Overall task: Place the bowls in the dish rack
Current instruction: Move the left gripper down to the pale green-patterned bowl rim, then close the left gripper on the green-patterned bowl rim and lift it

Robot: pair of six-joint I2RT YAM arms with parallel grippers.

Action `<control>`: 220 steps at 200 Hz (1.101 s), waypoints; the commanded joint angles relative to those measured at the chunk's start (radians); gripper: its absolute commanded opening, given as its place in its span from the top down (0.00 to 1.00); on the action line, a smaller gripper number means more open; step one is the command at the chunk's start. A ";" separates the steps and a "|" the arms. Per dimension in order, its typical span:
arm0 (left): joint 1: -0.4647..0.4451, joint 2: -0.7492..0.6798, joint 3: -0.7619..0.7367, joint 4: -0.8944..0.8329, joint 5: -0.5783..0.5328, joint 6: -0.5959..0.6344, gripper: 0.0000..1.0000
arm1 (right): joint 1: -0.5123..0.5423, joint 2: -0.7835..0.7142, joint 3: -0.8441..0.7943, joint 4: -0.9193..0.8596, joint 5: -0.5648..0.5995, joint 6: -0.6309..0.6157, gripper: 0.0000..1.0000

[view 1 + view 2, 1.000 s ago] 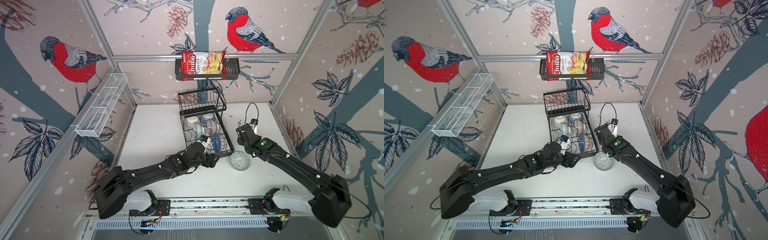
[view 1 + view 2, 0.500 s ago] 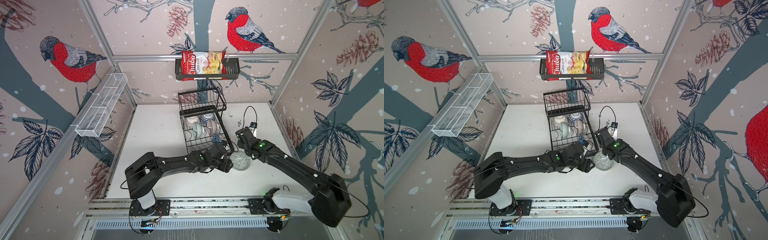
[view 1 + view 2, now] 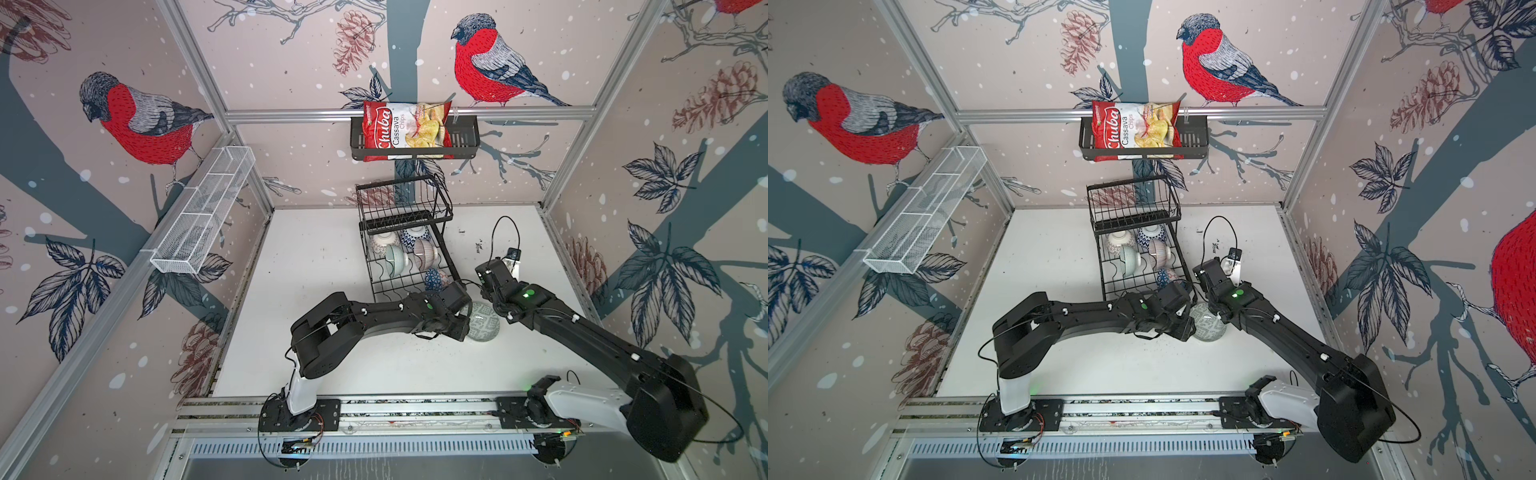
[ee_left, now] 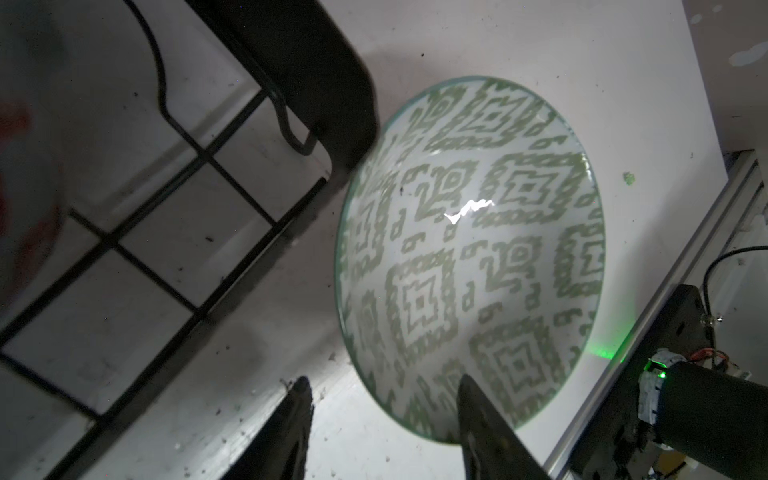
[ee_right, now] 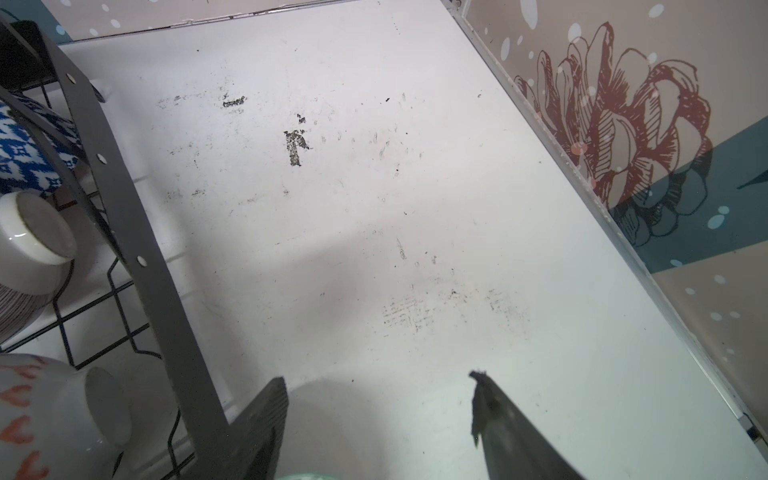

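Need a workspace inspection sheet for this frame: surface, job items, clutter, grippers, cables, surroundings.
Surface: white table, scuffed, dark specks.
Job's things: dish rack upright; at least five bowls in its lower tier; green-patterned bowl right side up on the table by the rack's near corner.
Clutter: chip bag in wall basket; white mesh trough on left wall.
Grippers: left gripper open, jaws straddling the green-patterned bowl's rim; right gripper open, nothing held.
Cables: black cable loops above the right wrist.
Surroundings: bird-print walls, aluminium frame.
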 commanded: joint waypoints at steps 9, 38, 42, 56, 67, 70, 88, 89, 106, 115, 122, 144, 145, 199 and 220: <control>0.000 0.025 0.034 -0.057 -0.023 0.015 0.46 | -0.006 -0.011 -0.009 0.007 0.021 -0.011 0.28; 0.000 0.051 0.074 -0.089 -0.042 0.021 0.48 | -0.011 -0.014 -0.016 0.011 0.022 -0.016 0.28; 0.000 0.055 0.080 -0.093 -0.045 0.021 0.49 | -0.011 -0.014 -0.017 0.012 0.022 -0.015 0.28; 0.000 0.070 0.102 -0.110 -0.051 0.024 0.51 | -0.013 -0.015 -0.021 0.016 0.019 -0.018 0.28; 0.000 0.081 0.120 -0.125 -0.057 0.027 0.54 | -0.013 -0.014 -0.023 0.019 0.019 -0.020 0.28; 0.000 0.084 0.123 -0.133 -0.059 0.027 0.55 | -0.013 -0.014 -0.024 0.019 0.020 -0.021 0.28; 0.001 0.099 0.150 -0.157 -0.070 0.031 0.60 | -0.014 -0.012 -0.027 0.019 0.021 -0.024 0.28; 0.000 0.099 0.150 -0.157 -0.070 0.031 0.60 | -0.014 -0.012 -0.026 0.019 0.021 -0.024 0.28; 0.000 0.101 0.157 -0.163 -0.072 0.033 0.65 | -0.016 -0.014 -0.028 0.020 0.024 -0.024 0.28; 0.000 0.101 0.158 -0.164 -0.072 0.033 0.67 | -0.016 -0.014 -0.028 0.022 0.024 -0.025 0.28; 0.000 0.101 0.158 -0.163 -0.071 0.033 0.70 | -0.017 -0.015 -0.028 0.022 0.025 -0.025 0.28; 0.000 0.099 0.154 -0.160 -0.069 0.033 0.77 | -0.020 -0.015 -0.028 0.023 0.024 -0.026 0.28; 0.000 0.099 0.154 -0.160 -0.069 0.033 0.77 | -0.020 -0.015 -0.028 0.023 0.024 -0.026 0.28; -0.003 0.086 0.141 -0.147 -0.065 0.046 0.85 | -0.022 -0.021 -0.028 0.025 0.005 -0.021 0.28; -0.006 0.075 0.130 -0.140 -0.071 0.053 0.93 | -0.022 -0.030 -0.032 0.027 -0.014 -0.021 0.28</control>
